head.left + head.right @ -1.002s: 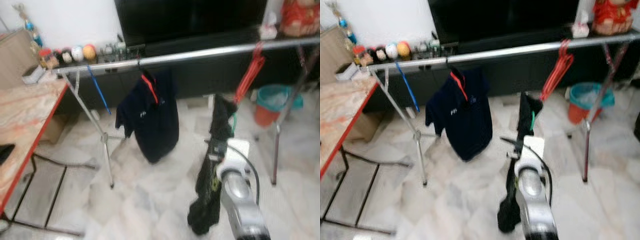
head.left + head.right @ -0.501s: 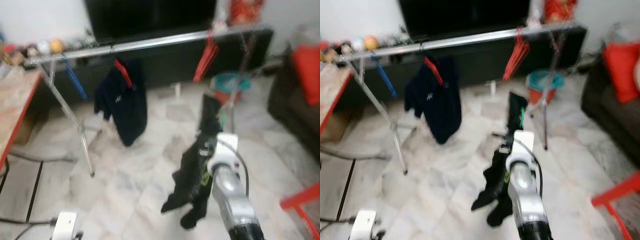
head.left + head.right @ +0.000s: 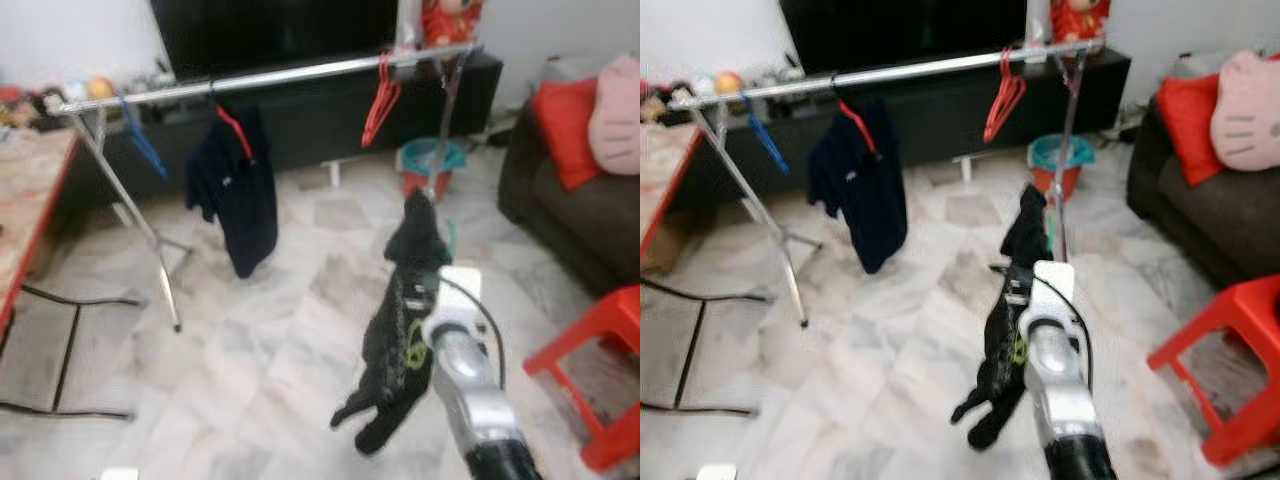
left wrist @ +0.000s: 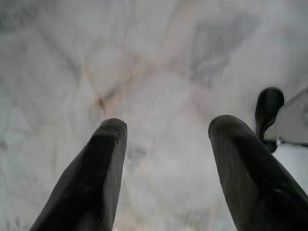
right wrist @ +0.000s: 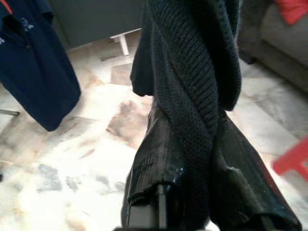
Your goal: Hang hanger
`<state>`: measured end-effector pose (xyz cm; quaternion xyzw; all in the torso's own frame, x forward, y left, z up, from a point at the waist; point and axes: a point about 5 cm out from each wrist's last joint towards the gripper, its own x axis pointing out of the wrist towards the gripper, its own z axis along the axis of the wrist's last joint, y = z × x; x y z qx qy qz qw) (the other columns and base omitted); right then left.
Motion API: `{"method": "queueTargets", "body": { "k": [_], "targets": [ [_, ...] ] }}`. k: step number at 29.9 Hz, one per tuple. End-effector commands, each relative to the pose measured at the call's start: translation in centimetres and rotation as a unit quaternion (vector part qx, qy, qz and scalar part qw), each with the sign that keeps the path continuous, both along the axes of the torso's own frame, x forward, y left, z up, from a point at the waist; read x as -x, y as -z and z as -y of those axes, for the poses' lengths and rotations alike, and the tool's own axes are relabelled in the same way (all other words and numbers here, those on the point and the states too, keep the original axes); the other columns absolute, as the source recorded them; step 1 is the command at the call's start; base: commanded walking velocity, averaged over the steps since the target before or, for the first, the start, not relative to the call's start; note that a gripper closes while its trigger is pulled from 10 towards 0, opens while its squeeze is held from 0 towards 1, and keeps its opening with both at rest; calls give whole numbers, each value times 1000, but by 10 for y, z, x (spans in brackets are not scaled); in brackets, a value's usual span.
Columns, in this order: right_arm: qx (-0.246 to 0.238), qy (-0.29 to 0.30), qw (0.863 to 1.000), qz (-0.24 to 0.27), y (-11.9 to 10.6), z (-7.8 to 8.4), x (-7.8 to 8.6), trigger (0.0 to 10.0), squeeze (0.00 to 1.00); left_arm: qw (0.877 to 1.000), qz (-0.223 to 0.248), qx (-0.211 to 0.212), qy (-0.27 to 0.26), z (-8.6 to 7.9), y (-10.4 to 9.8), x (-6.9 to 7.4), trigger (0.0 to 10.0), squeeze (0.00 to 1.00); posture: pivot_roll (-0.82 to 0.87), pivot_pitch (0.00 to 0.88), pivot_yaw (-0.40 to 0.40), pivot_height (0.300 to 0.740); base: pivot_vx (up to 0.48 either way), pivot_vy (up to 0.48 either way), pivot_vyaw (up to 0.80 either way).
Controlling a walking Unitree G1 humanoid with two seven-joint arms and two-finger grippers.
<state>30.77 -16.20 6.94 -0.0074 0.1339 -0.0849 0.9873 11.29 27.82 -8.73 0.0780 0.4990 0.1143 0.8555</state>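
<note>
My right gripper [image 5: 192, 159] is clenched on a black knit garment [image 3: 1005, 330], which drapes below it; a green hanger [image 3: 1049, 232] peeks out at its top. The clothes rail [image 3: 890, 73] stands well ahead. My left gripper [image 4: 166, 163] hangs released above the marble floor [image 4: 159, 72].

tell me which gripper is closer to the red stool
Right. The right gripper, shut on a black knit garment, is raised over the floor just left of the red stool. The left gripper hangs open over bare floor, farther from it.
</note>
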Motion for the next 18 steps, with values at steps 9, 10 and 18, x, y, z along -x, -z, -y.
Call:
{"method": "queueTargets", "body": {
  "k": [9,10,18],
  "targets": [
    [5,-10,1000,24,-7,-7,1,10000,0,1000,-18,-8,-2,-9,-1,5,10000,0,62,0,67,740,-346,0,0],
    [5,-9,1000,24,-7,-7,1,10000,0,1000,-19,-8,-1,-8,-1,5,10000,0,64,0,68,740,-345,0,0],
    [8,-22,1000,15,-5,-10,2,10000,0,999,28,-4,26,2,-6,-19,10000,0,68,0,66,740,-345,0,0]
  ]
}}
